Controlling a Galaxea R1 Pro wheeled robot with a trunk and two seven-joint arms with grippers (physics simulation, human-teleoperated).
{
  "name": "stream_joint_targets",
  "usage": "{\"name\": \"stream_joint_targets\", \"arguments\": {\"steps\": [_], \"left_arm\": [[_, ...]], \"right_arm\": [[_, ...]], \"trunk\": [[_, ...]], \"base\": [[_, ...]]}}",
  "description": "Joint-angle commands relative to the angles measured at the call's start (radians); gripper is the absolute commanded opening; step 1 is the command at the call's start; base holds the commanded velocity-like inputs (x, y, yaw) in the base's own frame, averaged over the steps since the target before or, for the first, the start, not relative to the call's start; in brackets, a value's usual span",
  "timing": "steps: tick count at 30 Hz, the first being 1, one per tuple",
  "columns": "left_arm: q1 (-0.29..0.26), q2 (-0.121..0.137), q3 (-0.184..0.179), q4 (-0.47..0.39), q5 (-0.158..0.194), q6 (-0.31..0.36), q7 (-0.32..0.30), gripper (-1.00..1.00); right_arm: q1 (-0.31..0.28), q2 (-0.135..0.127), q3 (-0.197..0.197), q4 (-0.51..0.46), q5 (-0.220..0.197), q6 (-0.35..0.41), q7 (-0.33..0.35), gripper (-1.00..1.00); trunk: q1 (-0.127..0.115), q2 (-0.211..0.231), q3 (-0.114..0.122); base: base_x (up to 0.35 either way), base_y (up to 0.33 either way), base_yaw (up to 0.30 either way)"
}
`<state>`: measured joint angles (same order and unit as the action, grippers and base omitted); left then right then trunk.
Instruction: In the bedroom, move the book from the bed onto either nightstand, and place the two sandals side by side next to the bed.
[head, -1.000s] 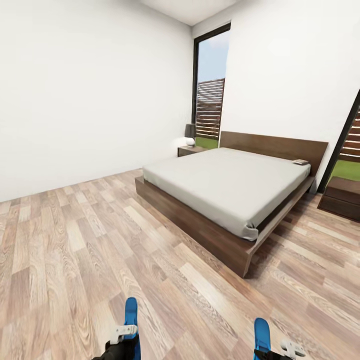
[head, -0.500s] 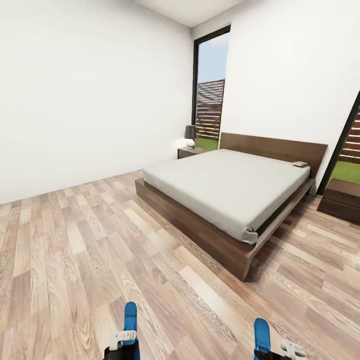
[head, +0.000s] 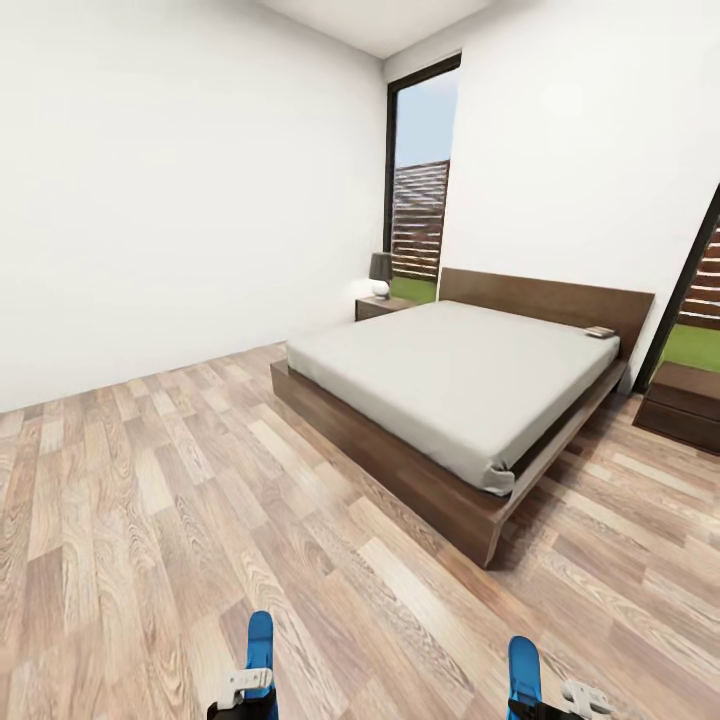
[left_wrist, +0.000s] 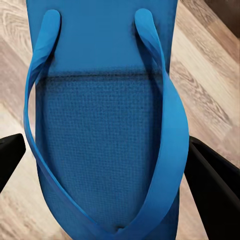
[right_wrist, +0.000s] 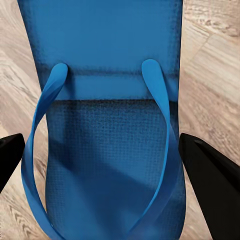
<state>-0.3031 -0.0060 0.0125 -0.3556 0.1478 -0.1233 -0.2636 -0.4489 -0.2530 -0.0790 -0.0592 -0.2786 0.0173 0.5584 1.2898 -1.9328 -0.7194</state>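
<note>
— Blue flat sandals, where?
— One in each claw: left sandal (left_wrist: 102, 135) clamped by left gripper (left_wrist: 105, 170), right sandal (right_wrist: 107, 140) by right gripper (right_wrist: 107, 165), long axes pointing forward.
— And the dark wooden bed (head: 400, 455)?
— Ahead and rightward, well apart; right arm nearer.

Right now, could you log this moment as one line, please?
left gripper: sandal held | right gripper: sandal held | book: on bed

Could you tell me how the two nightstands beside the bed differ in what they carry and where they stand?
The far nightstand stands by the tall window and carries a lamp; the near nightstand at the right edge shows a bare top. The far one is mostly hidden behind the bed; the near one shows its front. Both are low and dark brown.
</note>
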Motion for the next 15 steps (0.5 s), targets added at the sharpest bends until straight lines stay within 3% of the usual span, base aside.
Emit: {"name": "stream_joint_targets", "arguments": {"steps": [1, 6, 15], "left_arm": [[-0.001, 0.000, 0.001, 0.001, 0.009, -0.001, -0.006, -1.00], [-0.001, 0.000, 0.001, 0.001, 0.009, -0.002, -0.006, -1.00], [-0.001, 0.000, 0.001, 0.001, 0.009, -0.002, -0.006, -1.00]], "right_arm": [[-0.001, 0.000, -0.007, 0.001, 0.001, 0.002, 0.005, -1.00], [-0.001, 0.000, -0.007, 0.001, 0.001, 0.002, 0.005, -1.00], [-0.001, 0.000, -0.007, 0.001, 0.001, 0.002, 0.005, -1.00]], "trunk": [[-0.004, 0.007, 0.002], [-0.008, 0.014, 0.005], [-0.008, 0.014, 0.007]], "base": [[0.000, 0.000, -0.043], [0.000, 0.000, -0.163], [0.000, 0.000, -0.280]]}}
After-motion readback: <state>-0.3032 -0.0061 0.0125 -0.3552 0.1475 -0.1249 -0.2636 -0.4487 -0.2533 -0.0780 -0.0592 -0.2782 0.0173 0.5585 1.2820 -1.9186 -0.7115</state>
